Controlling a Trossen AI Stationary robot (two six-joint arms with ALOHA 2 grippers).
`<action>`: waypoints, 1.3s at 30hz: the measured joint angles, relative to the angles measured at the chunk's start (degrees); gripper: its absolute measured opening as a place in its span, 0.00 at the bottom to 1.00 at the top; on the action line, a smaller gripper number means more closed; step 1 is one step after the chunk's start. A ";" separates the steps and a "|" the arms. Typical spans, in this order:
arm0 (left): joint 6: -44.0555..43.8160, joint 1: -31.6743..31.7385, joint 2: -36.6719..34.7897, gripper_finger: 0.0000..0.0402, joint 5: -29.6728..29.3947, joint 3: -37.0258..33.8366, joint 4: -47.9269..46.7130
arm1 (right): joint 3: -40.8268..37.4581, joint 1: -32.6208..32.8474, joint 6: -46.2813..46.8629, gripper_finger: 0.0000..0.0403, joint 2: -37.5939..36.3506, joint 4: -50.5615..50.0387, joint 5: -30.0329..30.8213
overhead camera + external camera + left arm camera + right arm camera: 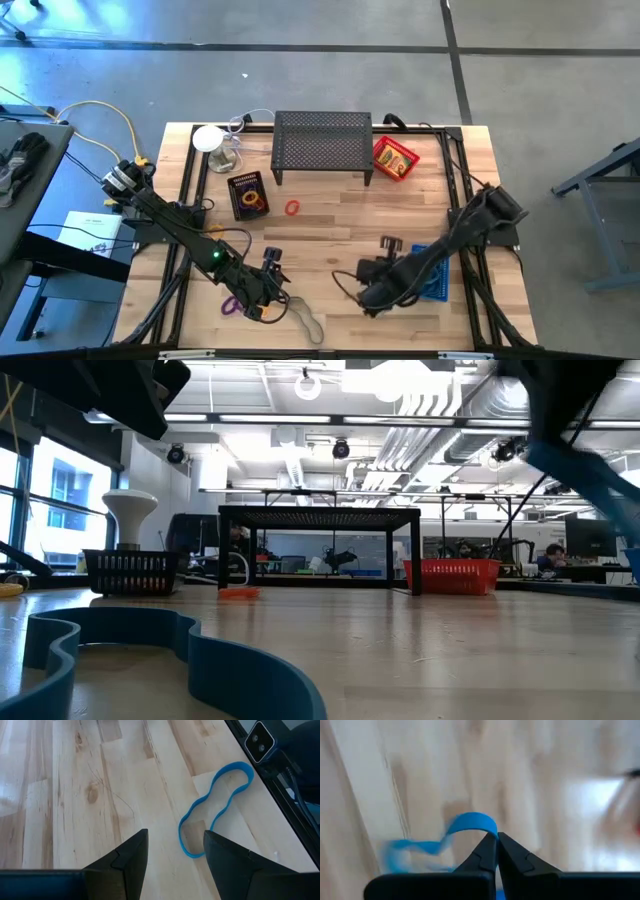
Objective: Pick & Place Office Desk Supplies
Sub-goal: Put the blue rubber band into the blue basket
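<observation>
Now my right gripper (497,836) is pinched fully shut on a blue flat rubber loop (470,820) near the front of the wooden table (330,225); the loop trails sideways from its fingertips. My left gripper (175,842) waits partly open.

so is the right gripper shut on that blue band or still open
Shut on it: in its wrist view the right gripper has both fingertips pressed together, pinching the blue band, which loops up behind the tips.
</observation>
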 joint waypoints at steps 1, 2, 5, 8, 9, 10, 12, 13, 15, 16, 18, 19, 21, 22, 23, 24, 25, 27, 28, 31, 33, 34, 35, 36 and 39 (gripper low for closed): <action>0.00 0.00 0.00 0.46 0.00 0.00 0.00 | 2.28 0.02 1.07 0.00 -0.70 -3.00 2.04; 0.00 0.00 0.00 0.46 0.00 0.00 0.02 | 4.39 -0.01 2.27 0.00 -1.13 -6.87 3.12; 0.01 0.00 0.00 0.46 -0.01 0.00 0.00 | 9.63 0.32 6.57 0.00 -1.94 -15.09 2.73; 0.02 0.00 0.00 0.46 -0.02 0.00 0.02 | 10.55 1.08 6.65 0.00 -3.83 -15.01 -1.48; 0.02 0.00 0.00 0.46 -0.02 0.00 0.00 | 10.57 1.58 7.35 0.00 -4.66 -15.12 -2.79; 0.02 0.00 0.00 0.46 -0.02 0.00 0.00 | 10.59 1.97 8.96 0.00 -5.43 -15.40 -4.71; 0.14 0.00 0.00 0.46 -0.02 0.00 0.00 | 10.27 2.63 10.49 0.00 -6.55 -15.51 -8.10; 0.34 0.00 0.00 0.46 -0.02 -0.02 -0.01 | 10.17 3.34 11.73 0.00 -6.90 -15.49 -9.01; 0.62 -0.02 0.00 0.46 -0.02 -0.02 0.00 | 10.17 4.57 14.68 0.00 -7.56 -15.48 -9.82; 0.68 0.00 0.00 0.46 -0.02 -0.02 0.01 | 10.18 5.01 15.73 0.00 -7.97 -15.49 -10.57; 0.70 0.13 -0.01 0.46 0.00 -0.02 -0.01 | 10.20 6.51 18.77 0.00 -8.29 -15.51 -12.16; 0.65 0.13 0.00 0.46 0.00 -0.02 0.00 | 10.20 7.29 20.20 0.00 -8.29 -15.51 -12.43; 0.44 0.13 0.00 0.46 0.00 -0.09 0.00 | 10.18 8.96 21.91 0.00 -8.32 -15.49 -11.54; 0.44 0.13 0.00 0.46 -0.01 -0.16 0.00 | 10.18 9.58 22.38 0.00 -8.43 -15.50 -10.94; 0.44 0.13 0.00 0.46 0.00 -0.21 0.00 | 10.18 10.07 22.68 0.00 -8.51 -15.51 -10.75; 0.42 0.13 0.00 0.46 -0.02 -0.22 0.00 | 10.18 10.49 22.90 0.00 -8.51 -15.51 -10.83; 0.41 0.13 0.00 0.46 0.00 -0.22 0.00 | 10.18 10.82 23.07 0.00 -8.51 -15.51 -10.82; -0.03 0.13 0.00 0.46 0.00 -0.22 0.00 | 10.05 11.18 23.33 0.00 -8.53 -15.46 -10.67; -0.12 0.13 0.00 0.46 0.00 -0.24 0.00 | 9.34 11.19 23.38 0.00 -8.92 -15.35 -10.72; -1.04 -0.10 0.00 0.46 -0.01 -0.24 0.00 | 4.23 11.51 26.44 0.00 -12.13 -15.40 -12.98; -1.11 -0.36 0.00 0.46 0.00 -0.24 0.00 | -0.80 11.76 30.02 0.00 -15.79 -15.56 -15.12; -1.11 -0.51 0.00 0.46 0.00 -0.24 0.00 | -3.25 11.76 31.36 0.00 -17.63 -15.69 -15.85; -1.12 -0.64 0.00 0.46 0.00 -0.26 0.00 | -5.18 11.76 32.61 0.00 -19.32 -15.74 -16.04; -1.11 -0.75 0.00 0.46 0.00 -0.26 0.00 | -6.89 11.74 33.73 0.00 -20.80 -15.67 -16.12; -1.14 -0.85 0.00 0.46 0.00 -0.26 0.00 | -11.32 11.69 36.64 0.00 -24.77 -15.61 -15.21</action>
